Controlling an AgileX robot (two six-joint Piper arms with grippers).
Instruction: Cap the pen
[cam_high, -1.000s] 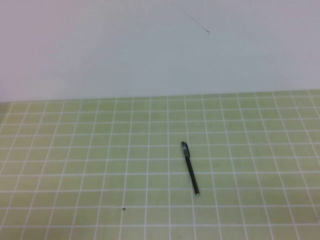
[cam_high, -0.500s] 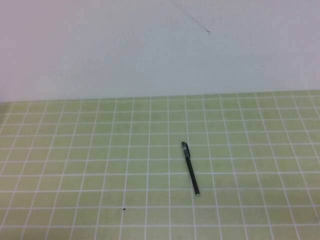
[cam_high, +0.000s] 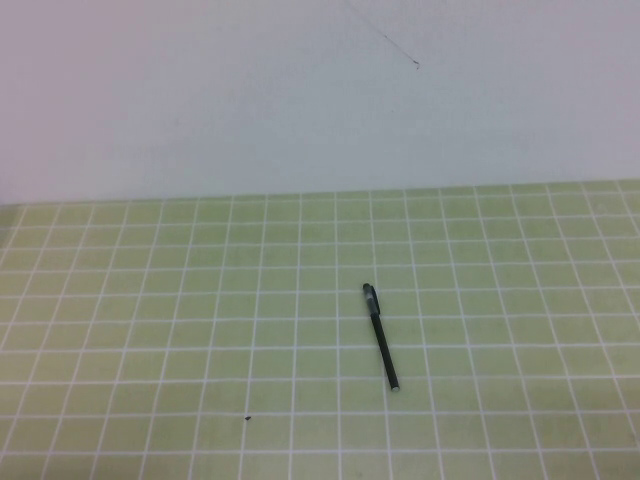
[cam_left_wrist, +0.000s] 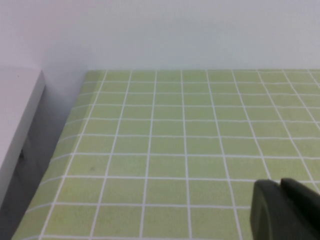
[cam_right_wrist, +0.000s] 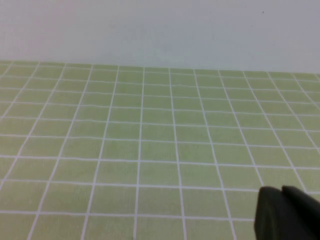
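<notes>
The pen (cam_high: 381, 338) lies alone on the green grid mat (cam_high: 150, 330), right of centre in the high view, slanting from far-left to near-right. Its far end (cam_high: 370, 292) looks thicker and greyish, and its near end (cam_high: 396, 388) shows a small pale tip. Neither arm appears in the high view. In the left wrist view my left gripper (cam_left_wrist: 280, 183) is shut over bare mat with nothing between its fingers. My right gripper (cam_right_wrist: 281, 189) in the right wrist view is likewise shut over bare mat. The pen shows in neither wrist view.
A white wall (cam_high: 300, 100) rises behind the mat. A small dark speck (cam_high: 247, 418) sits on the mat near the front. In the left wrist view a pale grey ledge (cam_left_wrist: 17, 135) borders the mat's edge.
</notes>
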